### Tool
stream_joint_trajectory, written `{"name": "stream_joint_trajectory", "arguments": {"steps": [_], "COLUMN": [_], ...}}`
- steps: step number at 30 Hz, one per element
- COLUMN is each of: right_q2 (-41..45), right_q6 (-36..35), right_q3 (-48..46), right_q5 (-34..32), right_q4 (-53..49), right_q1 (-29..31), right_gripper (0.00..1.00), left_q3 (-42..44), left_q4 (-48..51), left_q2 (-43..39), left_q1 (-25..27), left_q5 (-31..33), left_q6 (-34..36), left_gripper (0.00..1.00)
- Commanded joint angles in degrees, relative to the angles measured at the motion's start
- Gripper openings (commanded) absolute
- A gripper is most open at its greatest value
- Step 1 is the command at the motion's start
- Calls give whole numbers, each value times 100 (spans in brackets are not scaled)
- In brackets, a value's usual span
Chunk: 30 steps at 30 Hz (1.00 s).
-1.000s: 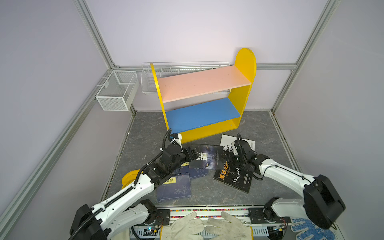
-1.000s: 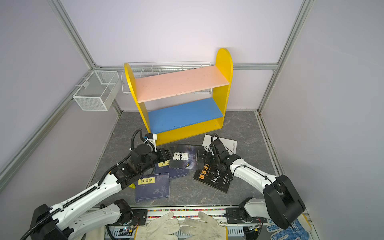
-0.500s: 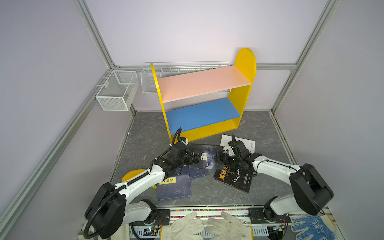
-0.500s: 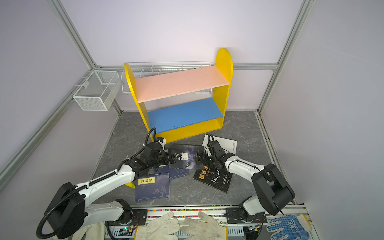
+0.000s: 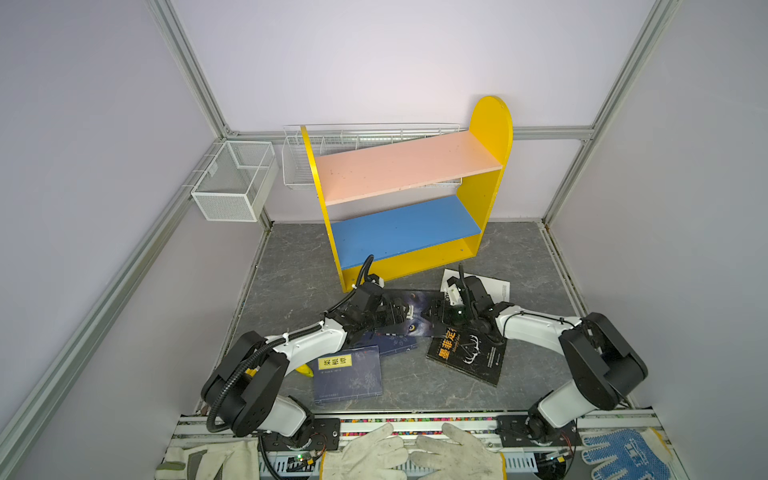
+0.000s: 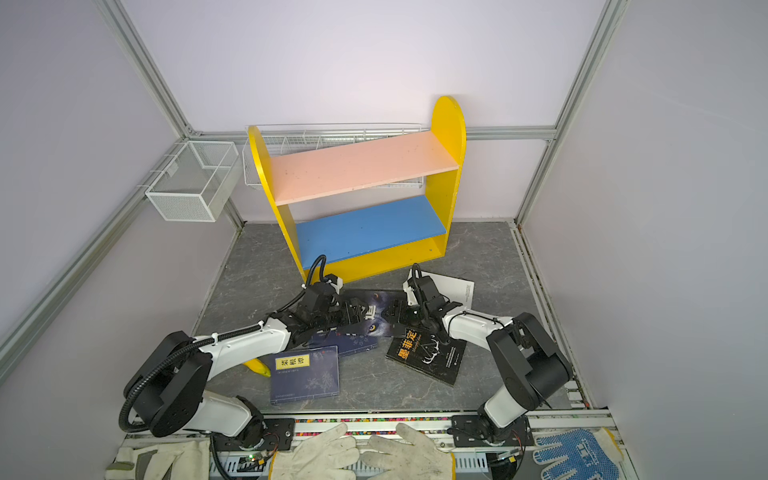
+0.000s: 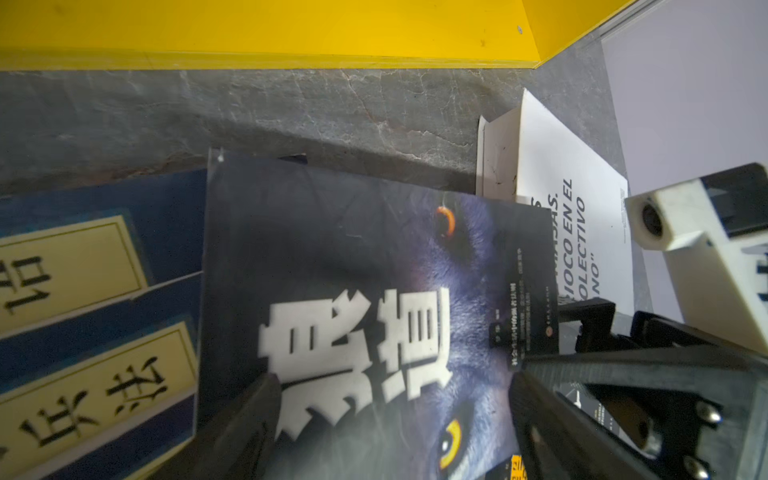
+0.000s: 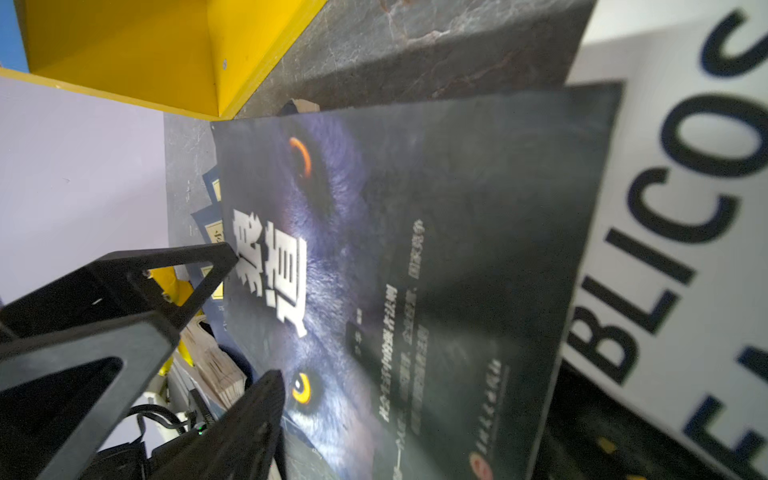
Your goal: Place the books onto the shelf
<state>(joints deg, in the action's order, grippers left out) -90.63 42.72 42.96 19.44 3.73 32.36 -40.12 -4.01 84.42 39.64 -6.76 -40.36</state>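
1. Facing each other, left gripper (image 7: 392, 378) and right gripper (image 8: 253, 313) flank the wolf-cover book (image 7: 353, 257); we see both jaws spread wide.
2. Book rests over navy books (image 7: 166, 199) on surface (image 5: 291, 282), near shelf (image 5: 490, 124).

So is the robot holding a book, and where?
Nothing looks gripped. The left gripper hangs open over one end of the wolf-cover book; the right gripper is at its other end.

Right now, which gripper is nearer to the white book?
Right. The right gripper sits at the wolf-cover book's edge beside the white book; the left gripper is across that cover, farther away.
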Motion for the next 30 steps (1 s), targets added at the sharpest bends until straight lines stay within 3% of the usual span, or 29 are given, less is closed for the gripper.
{"name": "stream_joint_trajectory", "arguments": {"steps": [1, 4, 10, 12, 18, 24, 30], "right_q2": [280, 505, 738, 725, 566, 502, 628], "right_q6": [117, 165, 423, 522, 733, 1066, 1327], "right_q3": [157, 245, 301, 301, 303, 274, 283], "right_q5": [280, 297, 314, 345, 428, 433, 403], "right_q4": [110, 76, 102, 117, 139, 197, 250], "right_q1": [16, 16, -38, -75, -125, -220, -399], "right_gripper": [78, 70, 46, 36, 18, 8, 6], "left_q3": [-66, -66, -42, -40, 20, 248, 391], "left_q4": [-72, -143, -246, -265, -287, -152, 492], "left_q2": [230, 293, 238, 179, -171, -906, -1767], "left_q1": [-30, -35, -35, -44, -118, -353, -500], "left_q5": [-88, -90, 5, 17, 23, 35, 101], "left_q6": [-226, -260, -308, -323, -324, -308, -148], "left_gripper": [87, 86, 86, 86, 86, 87, 92]}}
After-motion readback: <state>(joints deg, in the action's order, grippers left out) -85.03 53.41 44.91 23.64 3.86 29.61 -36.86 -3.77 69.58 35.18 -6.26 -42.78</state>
